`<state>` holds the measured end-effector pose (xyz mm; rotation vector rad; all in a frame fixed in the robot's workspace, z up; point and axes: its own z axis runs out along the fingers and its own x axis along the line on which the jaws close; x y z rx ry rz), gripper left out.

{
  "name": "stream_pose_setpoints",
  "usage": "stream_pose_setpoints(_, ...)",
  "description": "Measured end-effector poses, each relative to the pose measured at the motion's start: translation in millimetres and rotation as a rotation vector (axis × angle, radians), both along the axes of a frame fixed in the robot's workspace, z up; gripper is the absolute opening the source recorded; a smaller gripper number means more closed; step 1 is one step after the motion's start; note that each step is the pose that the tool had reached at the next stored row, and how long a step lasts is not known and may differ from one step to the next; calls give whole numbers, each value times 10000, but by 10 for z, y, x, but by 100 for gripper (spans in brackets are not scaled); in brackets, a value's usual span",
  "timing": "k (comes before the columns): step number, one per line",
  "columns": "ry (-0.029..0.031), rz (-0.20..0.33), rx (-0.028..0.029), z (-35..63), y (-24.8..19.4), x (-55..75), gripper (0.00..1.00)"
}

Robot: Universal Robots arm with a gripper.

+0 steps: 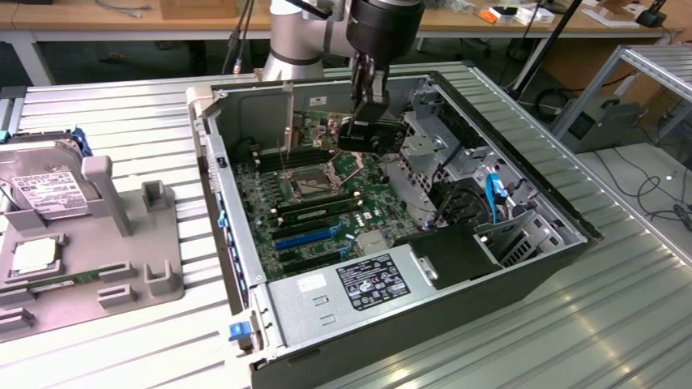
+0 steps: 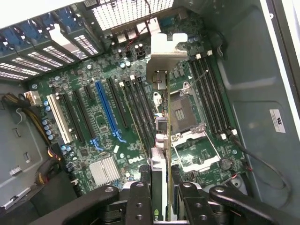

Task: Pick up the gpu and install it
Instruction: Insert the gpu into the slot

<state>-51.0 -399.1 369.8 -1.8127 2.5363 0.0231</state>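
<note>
Tower case (image 1: 207, 174) lying open on its side, motherboard (image 2: 89, 140) facing up, single arm reaching down into it. Pincer (image 2: 161, 190) is clamped on the gpu (image 2: 161, 129). In the wrist view a finger sits on each face of the card, though the exact contact at the pads is masked by the card's own top edge. In the exterior view the pincer (image 1: 364, 136) hangs over the upper part of the board, near the case's rear wall. Gpu is held on edge, long axis running straight out ahead of the pincer and at an angle to the expansion slots. Its silver bracket (image 2: 165, 56) is at the far end, toward the perforated rear grille (image 2: 126, 11). Directly below the card lies the strip of board between the black slots (image 2: 136, 110) and the CPU socket (image 2: 183, 108). The blue slot (image 2: 107, 110) lies off to the side away from the socket, apart from the card's line. Judgement: the card is skewed from the slots in direction, and sideways registration over any one slot cannot be confirmed. Hard to read: the card is seen edge-on, so its lower connector edge is hidden, and its height above the board cannot be told. In the exterior view the pincer body covers only a small part of the card.
</note>
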Motion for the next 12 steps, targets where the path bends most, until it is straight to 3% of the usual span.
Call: stream_pose_setpoints(12,0,856,0,0,0,0,27)
